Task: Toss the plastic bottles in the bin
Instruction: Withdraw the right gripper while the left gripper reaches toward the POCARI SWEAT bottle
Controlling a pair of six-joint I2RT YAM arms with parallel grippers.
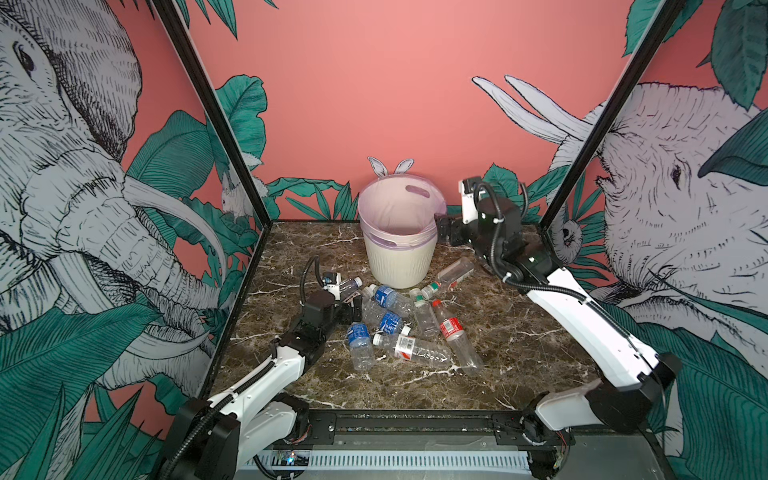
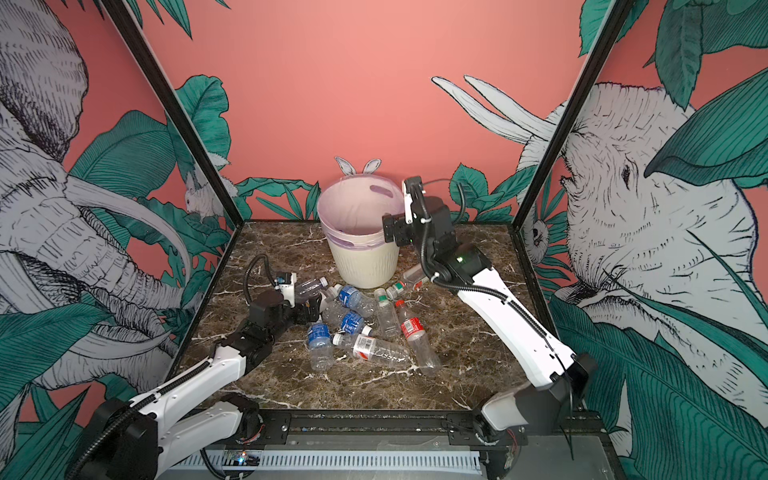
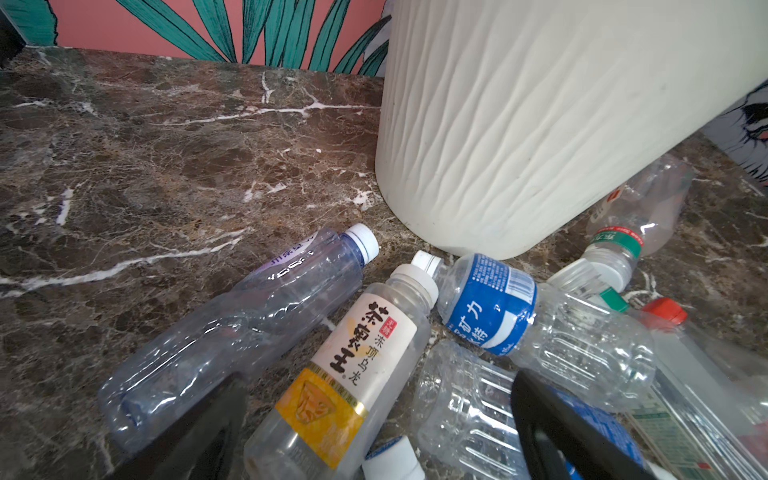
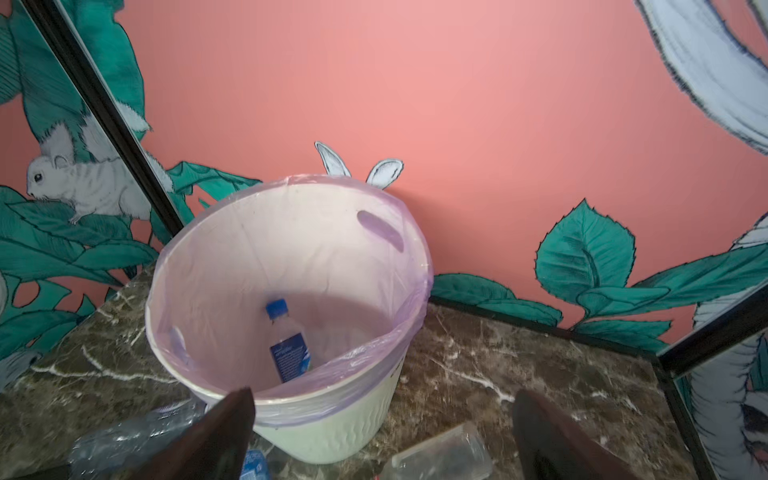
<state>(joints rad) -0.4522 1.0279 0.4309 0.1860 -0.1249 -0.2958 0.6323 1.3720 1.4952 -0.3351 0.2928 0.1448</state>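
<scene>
Several clear plastic bottles lie in a heap on the marble table in front of the bin, a cream ribbed basket with a lilac liner. My left gripper is low at the heap's left edge and open. In the left wrist view its jaws straddle a tea bottle with a white and yellow label, without closing on it. My right gripper hovers open and empty by the bin's right rim. Inside the bin a blue-capped bottle leans against the liner.
A bluish bottle and a blue-labelled one flank the tea bottle. A bottle with a green band lies right of the bin's foot. Printed walls close in the back and both sides; bare marble spreads right of the heap.
</scene>
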